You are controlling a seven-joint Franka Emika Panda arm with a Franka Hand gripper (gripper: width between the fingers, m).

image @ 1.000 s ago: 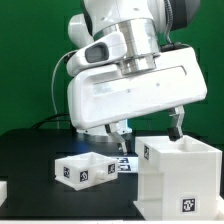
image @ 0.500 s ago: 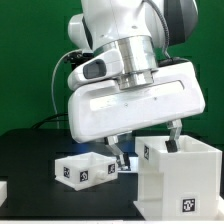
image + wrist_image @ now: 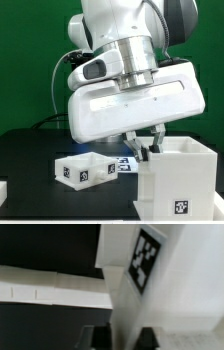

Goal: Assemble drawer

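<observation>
The large white boxy housing [image 3: 180, 182] stands on the black table at the exterior view's right, with tags on its sides. My gripper [image 3: 147, 143] is at the housing's top corner on the exterior view's left. One finger is outside the wall and one inside, and they are closed on it. In the wrist view the fingers [image 3: 96, 336] straddle the white wall [image 3: 185, 297], which fills the gap of the gripper [image 3: 122, 336]. A black-and-white tag [image 3: 147, 258] shows on that wall. One small open-top tray [image 3: 85, 170] lies to the exterior view's left of the housing.
A tag of the marker board [image 3: 125, 164] shows between the tray and the housing. A white piece [image 3: 3, 190] is cut off at the exterior view's left edge. The arm's big white body hangs over the tray and housing. A green wall stands behind.
The fingers stood wide apart above the housing's corner. They have come down and closed together onto its wall. The tray has not moved, but the housing has turned and shifted a little to the exterior view's left.
</observation>
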